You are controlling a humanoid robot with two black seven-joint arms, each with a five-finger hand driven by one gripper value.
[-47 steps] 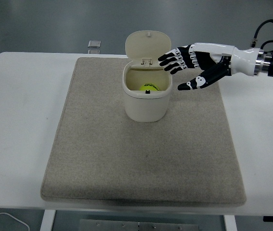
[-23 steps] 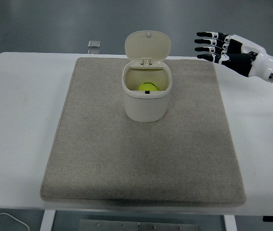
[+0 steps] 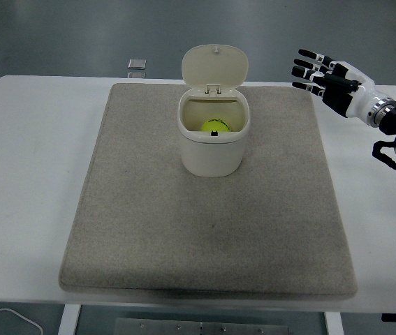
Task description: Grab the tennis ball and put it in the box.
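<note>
Far left, lower corner: a thin white cable (image 3: 5, 317) loops below the tabletop's near edge. White tabletop (image 3: 30, 181), smooth, bare on this side. A large grey-beige mat (image 3: 149, 230) covers the middle, rectangular with rounded corners, felt-like nap, lying flat.

Beyond the mat's far edge, left of centre: a small clear square object (image 3: 136, 65) past the tabletop's far edge, too small to identify.

Centre, toward the mat's far half: the box (image 3: 212, 143), a cream plastic bin with rounded corners and smooth glossy walls, standing upright. Its hinged lid (image 3: 215, 67) is tipped up and back, inner face toward the camera. Inside, the tennis ball (image 3: 216, 126), bright yellow-green and fuzzy, sits low against the near wall; only its upper part shows over the rim. Nothing covers the opening.

Right: the robot hand (image 3: 318, 70) hangs above the mat's far right corner, well apart from the box. Fingers straight and fanned out, black with white joints, gripping nothing. White forearm shell, then black wrist hardware at the right edge.
</note>
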